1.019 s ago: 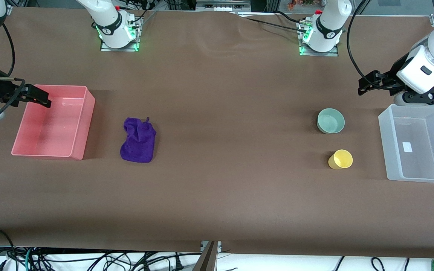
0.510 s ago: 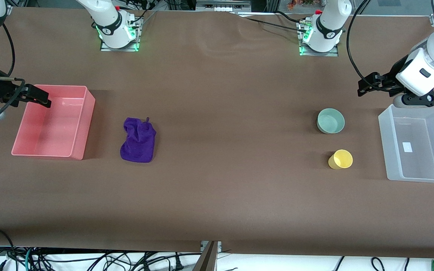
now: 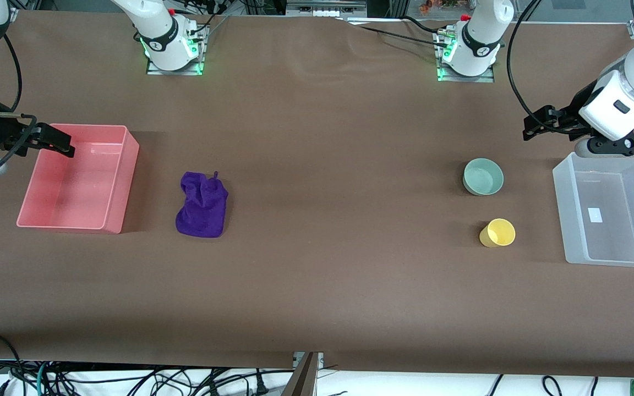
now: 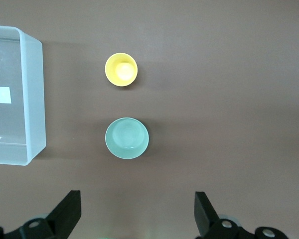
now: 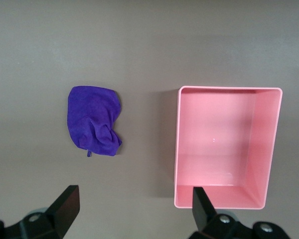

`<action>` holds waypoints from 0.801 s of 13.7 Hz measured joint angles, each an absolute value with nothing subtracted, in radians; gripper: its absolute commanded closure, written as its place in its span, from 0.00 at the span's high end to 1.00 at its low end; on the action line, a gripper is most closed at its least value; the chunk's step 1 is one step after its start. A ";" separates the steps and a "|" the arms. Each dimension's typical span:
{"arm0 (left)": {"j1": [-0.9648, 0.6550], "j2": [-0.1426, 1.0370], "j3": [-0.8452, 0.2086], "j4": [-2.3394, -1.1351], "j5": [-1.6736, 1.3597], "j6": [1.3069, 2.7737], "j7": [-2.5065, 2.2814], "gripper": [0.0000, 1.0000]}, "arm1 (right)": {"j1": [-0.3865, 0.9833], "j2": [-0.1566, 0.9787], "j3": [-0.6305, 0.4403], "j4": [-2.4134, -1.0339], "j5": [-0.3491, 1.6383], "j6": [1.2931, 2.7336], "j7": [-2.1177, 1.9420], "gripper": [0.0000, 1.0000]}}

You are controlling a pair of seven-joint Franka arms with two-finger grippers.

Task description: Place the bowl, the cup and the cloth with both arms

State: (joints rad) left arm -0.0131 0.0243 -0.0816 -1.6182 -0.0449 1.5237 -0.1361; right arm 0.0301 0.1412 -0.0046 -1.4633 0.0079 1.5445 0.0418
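The pale mint-green bowl (image 3: 483, 176) stands upright on the table toward the left arm's end; it also shows in the left wrist view (image 4: 127, 138). The yellow cup (image 3: 497, 232) stands nearer the front camera than the bowl, apart from it, and shows in the left wrist view (image 4: 121, 69). The purple cloth (image 3: 202, 204) lies crumpled beside the pink bin and shows in the right wrist view (image 5: 94, 121). My left gripper (image 3: 534, 124) (image 4: 138, 214) is open and empty, over bare table beside the clear bin. My right gripper (image 3: 55, 142) (image 5: 134, 206) is open and empty over the pink bin's edge.
An empty pink bin (image 3: 75, 187) (image 5: 177, 149) sits at the right arm's end. An empty clear plastic bin (image 3: 614, 231) (image 4: 35, 99) sits at the left arm's end, beside the bowl and cup. Brown table surface lies between cloth and bowl.
The left arm's wrist has not moved. The right arm, bowl, cup and cloth have not moved.
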 measured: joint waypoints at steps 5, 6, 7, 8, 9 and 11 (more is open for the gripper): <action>-0.013 0.025 -0.081 -1.618 -0.045 1.518 -0.136 1.00 | 0.030 0.141 -0.005 -1.463 0.008 1.545 0.042 1.00; -0.013 0.025 -0.081 -1.618 -0.045 1.514 -0.136 1.00 | 0.030 0.142 -0.005 -1.463 0.008 1.545 0.042 1.00; -0.013 0.026 -0.081 -1.619 -0.045 1.510 -0.136 1.00 | 0.030 0.144 -0.005 -1.463 0.008 1.545 0.042 1.00; -0.013 0.027 -0.081 -1.619 -0.045 1.506 -0.136 1.00 | 0.030 0.147 -0.005 -1.463 0.008 1.545 0.042 1.00; -0.013 0.029 -0.081 -1.619 -0.045 1.503 -0.136 1.00 | 0.030 0.149 -0.005 -1.463 0.008 1.546 0.039 1.00; -0.013 0.035 -0.081 -1.619 -0.045 1.489 -0.136 1.00 | 0.030 0.151 -0.005 -1.463 0.008 1.546 0.018 1.00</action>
State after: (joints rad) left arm -0.0130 0.0353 -0.0806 -1.6189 -0.0449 1.4894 -0.1361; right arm 0.0297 0.1508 -0.0047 -1.4627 0.0078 1.5459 0.0182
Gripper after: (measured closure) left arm 0.000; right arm 0.000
